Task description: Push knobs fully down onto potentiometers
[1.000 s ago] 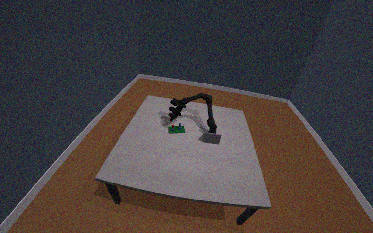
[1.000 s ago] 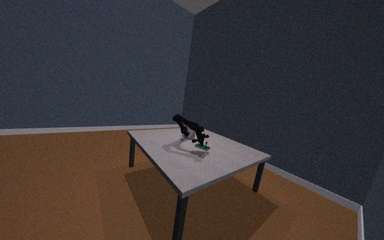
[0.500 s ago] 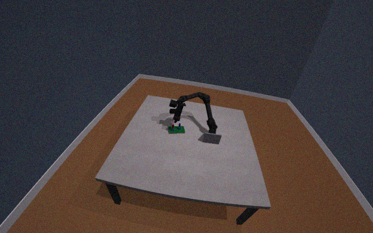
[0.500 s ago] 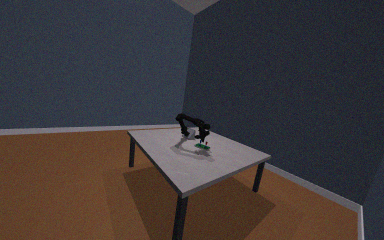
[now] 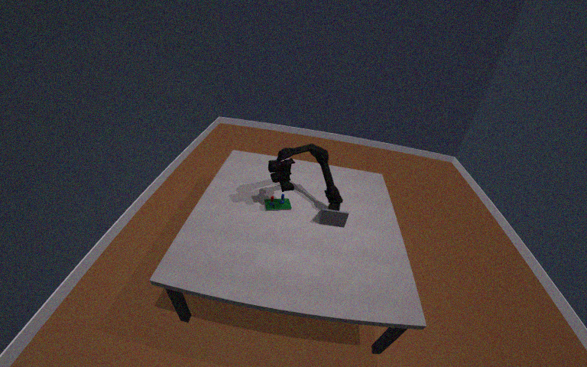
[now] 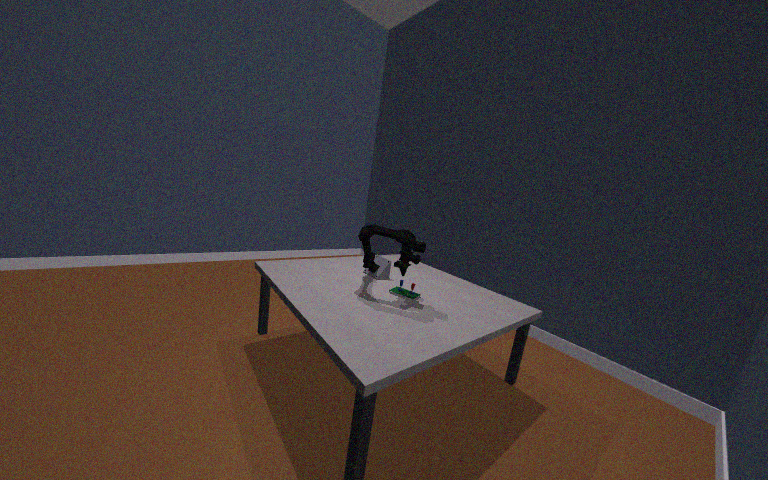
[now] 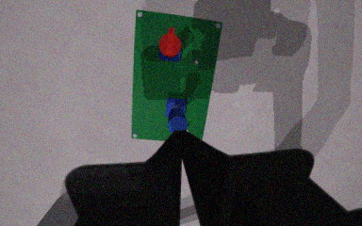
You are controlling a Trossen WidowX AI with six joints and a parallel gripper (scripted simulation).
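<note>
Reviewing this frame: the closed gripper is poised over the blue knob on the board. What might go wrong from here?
1. The shut gripper is a narrow tip above the blue knob; if it lands off-centre it may slip off and strike the green board.
2. A slanted push could lever the blue potentiometer loose instead of seating the knob.
3. The red knob stands close along the same line, so overshoot might knock it sideways.
</note>
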